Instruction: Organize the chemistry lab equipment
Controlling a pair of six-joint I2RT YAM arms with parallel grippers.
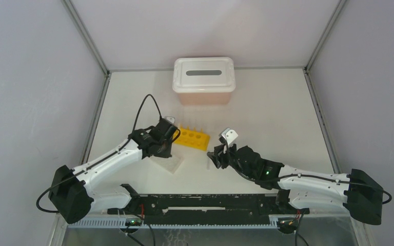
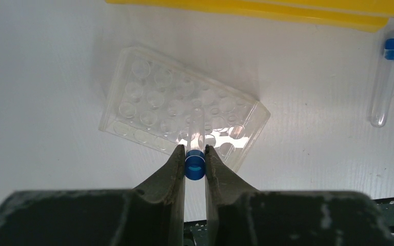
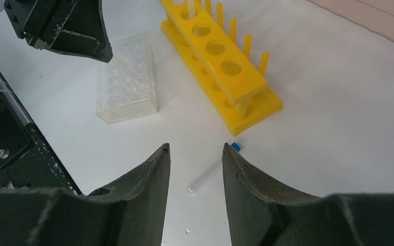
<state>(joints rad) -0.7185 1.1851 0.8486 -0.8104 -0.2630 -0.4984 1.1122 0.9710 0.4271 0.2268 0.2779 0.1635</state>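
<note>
My left gripper (image 2: 195, 149) is shut on a thin clear tube with a blue cap (image 2: 195, 166). It holds the tube pointing down over the clear gridded well plate (image 2: 154, 97), which lies just in front of the yellow tube rack (image 2: 267, 10). A second blue-capped tube (image 3: 208, 175) lies flat on the table by the near end of the rack (image 3: 220, 56). My right gripper (image 3: 195, 148) is part open well above the table, pointing mostly sideways, with this tube lying below and ahead of it and not touching it. The same tube (image 2: 385, 87) shows at the right of the left wrist view.
The pink box with the white slotted lid (image 1: 203, 79) stands at the back of the table, behind the rack (image 1: 192, 137). The well plate (image 1: 168, 163) lies under the left arm. The black rail (image 1: 205, 202) of the arm bases runs along the near edge.
</note>
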